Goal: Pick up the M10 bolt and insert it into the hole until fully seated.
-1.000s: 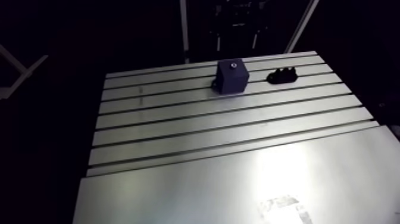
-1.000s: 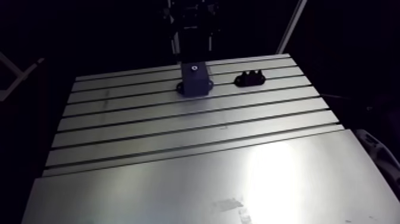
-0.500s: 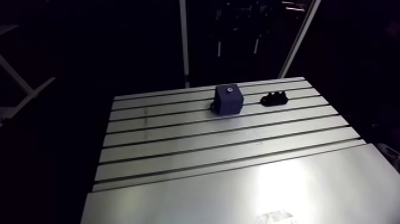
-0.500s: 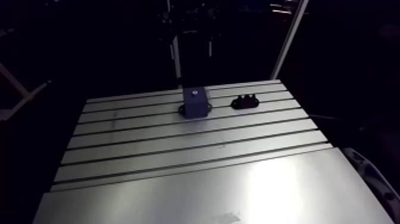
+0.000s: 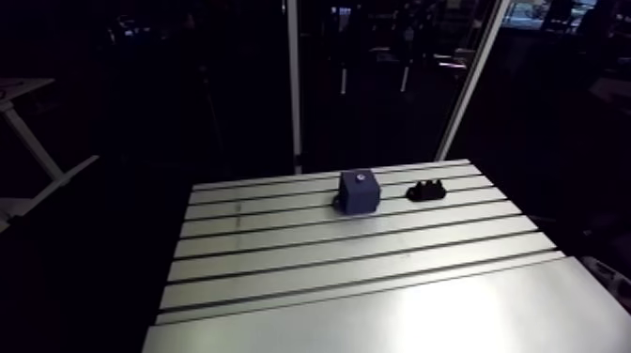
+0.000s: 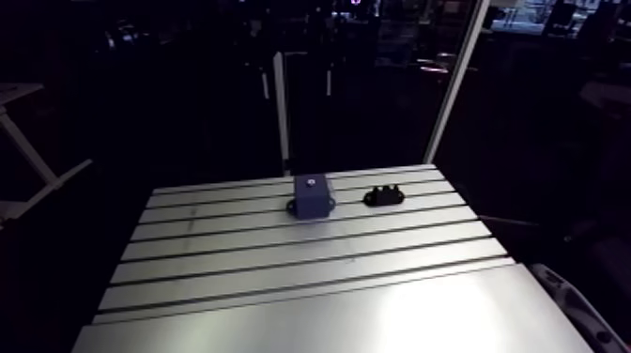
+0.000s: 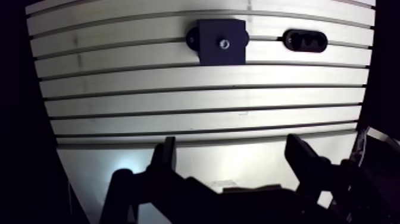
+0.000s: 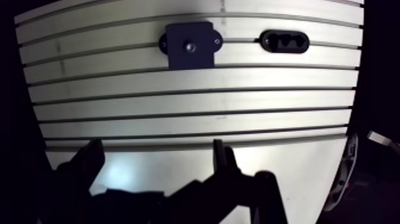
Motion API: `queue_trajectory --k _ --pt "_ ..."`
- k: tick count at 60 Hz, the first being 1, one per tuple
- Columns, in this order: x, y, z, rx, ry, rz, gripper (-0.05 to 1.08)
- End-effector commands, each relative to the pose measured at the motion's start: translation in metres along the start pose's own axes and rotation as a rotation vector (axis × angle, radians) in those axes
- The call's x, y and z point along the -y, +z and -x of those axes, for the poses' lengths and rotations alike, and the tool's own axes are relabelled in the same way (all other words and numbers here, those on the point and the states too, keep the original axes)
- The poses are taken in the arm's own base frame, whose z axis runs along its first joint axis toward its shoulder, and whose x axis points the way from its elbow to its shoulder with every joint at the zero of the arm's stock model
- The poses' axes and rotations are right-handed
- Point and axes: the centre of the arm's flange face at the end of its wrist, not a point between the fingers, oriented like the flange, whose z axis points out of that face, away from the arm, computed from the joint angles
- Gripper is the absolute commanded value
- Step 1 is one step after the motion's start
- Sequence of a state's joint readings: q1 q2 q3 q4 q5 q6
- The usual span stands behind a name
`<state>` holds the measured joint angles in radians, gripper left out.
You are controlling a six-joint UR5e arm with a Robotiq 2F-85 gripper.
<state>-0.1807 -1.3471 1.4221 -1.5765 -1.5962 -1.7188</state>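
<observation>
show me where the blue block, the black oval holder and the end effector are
blue block (image 7: pixel 221 42), wrist view, middle of its top face
black oval holder (image 7: pixel 305 40), wrist view, centre of its top
end effector (image 7: pixel 232 149), wrist view, midway between its open fingertips

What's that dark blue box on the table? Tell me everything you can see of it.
The block is dark blue, matte and boxy, plastic by its look, with a small rounded ear at its base on two opposite sides. A small shiny round spot sits mid-top; hole or bolt head, I cannot tell. It stands upright on the slotted table, beside a black holder but apart from it. Nothing else touches it.
</observation>
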Motion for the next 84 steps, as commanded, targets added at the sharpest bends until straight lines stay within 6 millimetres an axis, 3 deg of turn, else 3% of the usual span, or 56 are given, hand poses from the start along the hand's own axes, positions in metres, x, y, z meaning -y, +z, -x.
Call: queue_trajectory --k 1,20,55,84 --pt "0.024 -0.058 0.042 -0.085 -0.024 -0.026 0.0" --pt "0.026 -0.085 0.065 -0.138 -0.02 -0.016 0.0" --pt "0.028 -0.051 0.069 -0.114 -0.026 -0.011 0.0" --pt "0.027 -0.063 0.068 -0.143 -0.027 -0.007 0.0"
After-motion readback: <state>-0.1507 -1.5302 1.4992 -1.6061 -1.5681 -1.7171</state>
